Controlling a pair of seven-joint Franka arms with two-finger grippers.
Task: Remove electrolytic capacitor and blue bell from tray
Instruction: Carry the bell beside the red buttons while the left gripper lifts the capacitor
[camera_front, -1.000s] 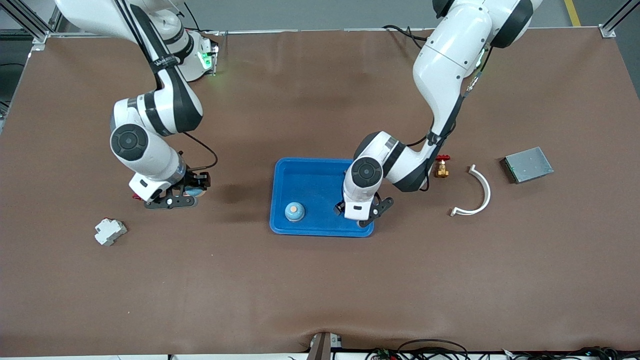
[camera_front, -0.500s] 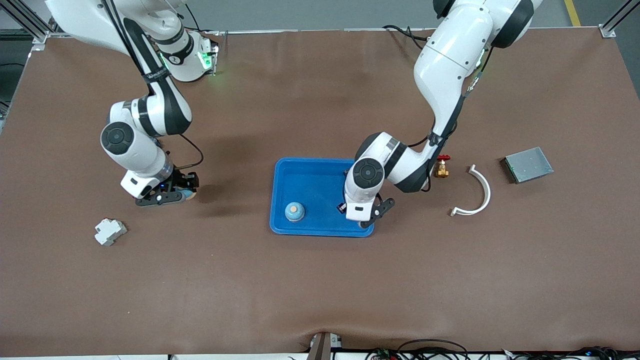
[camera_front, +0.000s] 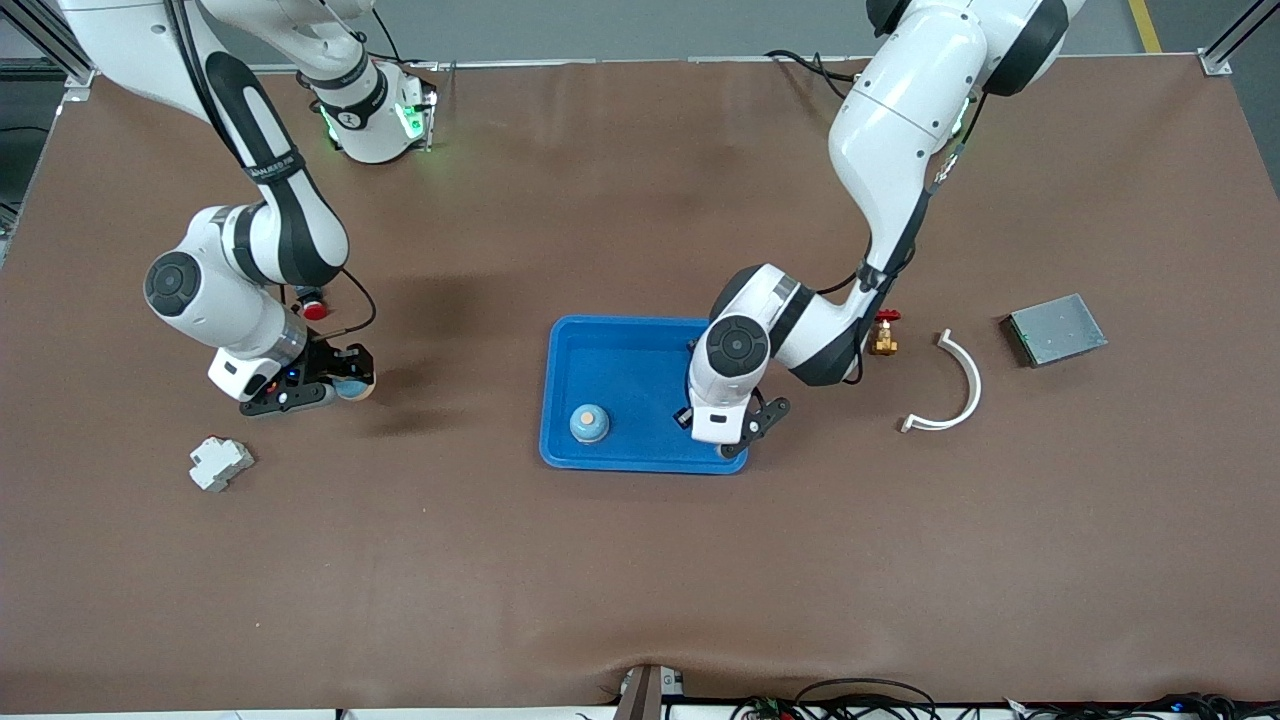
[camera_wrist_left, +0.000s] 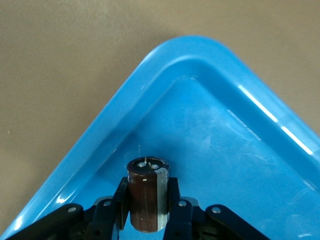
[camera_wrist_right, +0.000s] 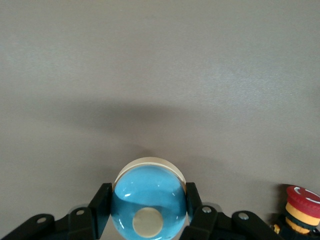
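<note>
My left gripper is shut on a dark brown capacitor and holds it on its side over a corner of the blue tray, inside the rim. A blue bell with a cream button sits in the tray, toward the right arm's end of it. My right gripper is shut on a second blue bell, low over the brown mat, apart from the tray toward the right arm's end. This bell is clear of the mat.
A red push button stands close to my right gripper and shows in the right wrist view. A white module lies nearer the front camera. A brass valve, a white curved piece and a grey box lie toward the left arm's end.
My right arm has carried its blue bell away from the tray, toward the right arm's end of the table, uncovering the red push button. The left gripper has barely moved.
</note>
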